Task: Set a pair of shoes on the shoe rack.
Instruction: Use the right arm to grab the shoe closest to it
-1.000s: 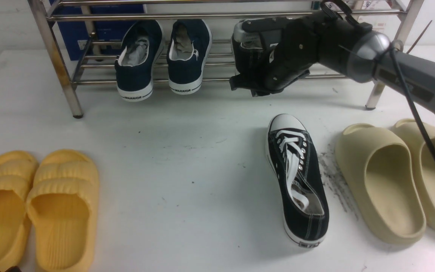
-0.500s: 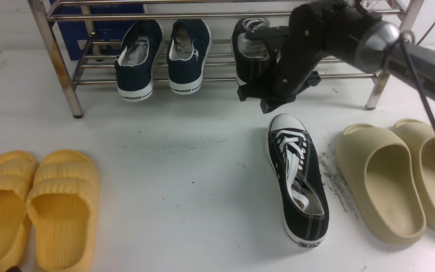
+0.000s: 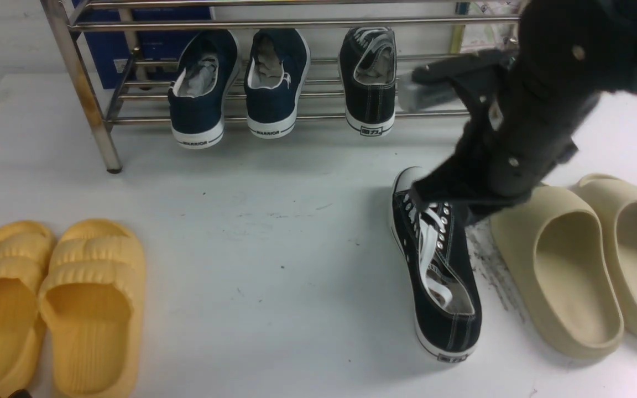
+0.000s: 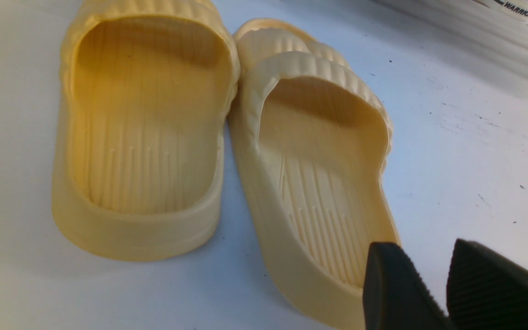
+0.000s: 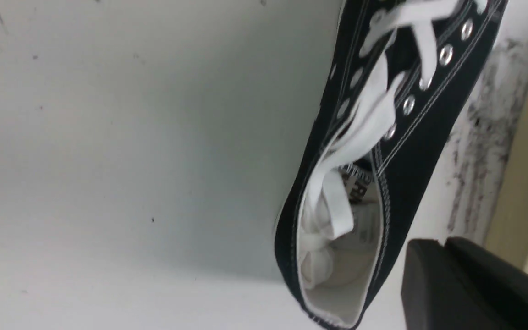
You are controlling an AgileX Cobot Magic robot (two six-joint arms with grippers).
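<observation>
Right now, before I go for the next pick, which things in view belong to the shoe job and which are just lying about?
Part of the job:
- black sneaker on the rack
- black sneaker on the table, not yet placed
- shoe rack

Just lying about:
- navy WARRIOR sneakers, on the rack
- yellow slides
- beige slides
- blue box behind the rack

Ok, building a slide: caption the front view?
One black sneaker on the shoe rack, right hand above its mate on the table.

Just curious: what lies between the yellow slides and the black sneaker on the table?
Nothing: bare white table between yellow slides and black sneaker, per the front view.
</observation>
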